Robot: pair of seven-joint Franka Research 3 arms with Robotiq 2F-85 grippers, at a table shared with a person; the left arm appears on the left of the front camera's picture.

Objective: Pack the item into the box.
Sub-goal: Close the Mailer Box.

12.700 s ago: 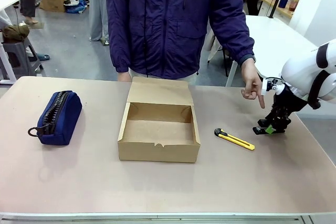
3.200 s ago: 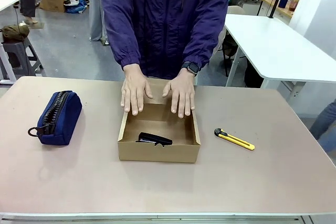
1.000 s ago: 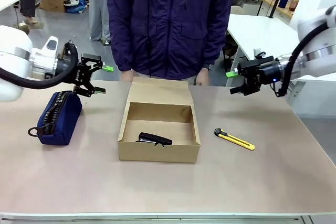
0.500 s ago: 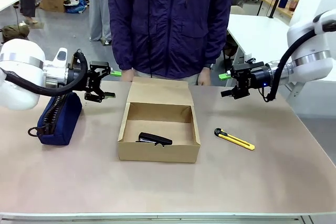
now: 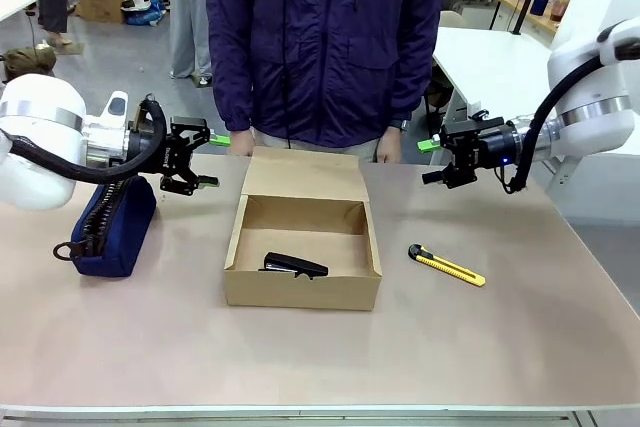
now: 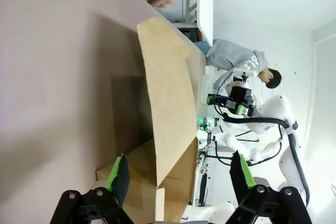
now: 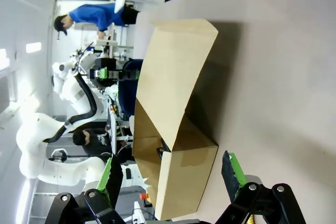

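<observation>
A pinkish worktop (image 5: 500,347) in a busy workshop carries an open brown box (image 5: 300,292), the black item (image 5: 293,266) lying inside near its front wall. The left end effector (image 5: 213,160) and right end effector (image 5: 430,162) hover either side, jaws apart.

Bright, even, diffuse overhead light in the front view; sharp throughout, no motion blur, no glare. Only faint, soft shadows on the table (image 5: 500,347), hugging the box (image 5: 303,292) toward 6 o'clock; dimmer inside it behind the near wall. In the left wrist view, a denser shadow on the box's 9 o'clock side, washed-out white wall at 3 o'clock. In the right wrist view, shadow on its 3 o'clock side, overexposed at 9 o'clock. Wide-angle stretching toward the edges of both wrist views.
</observation>
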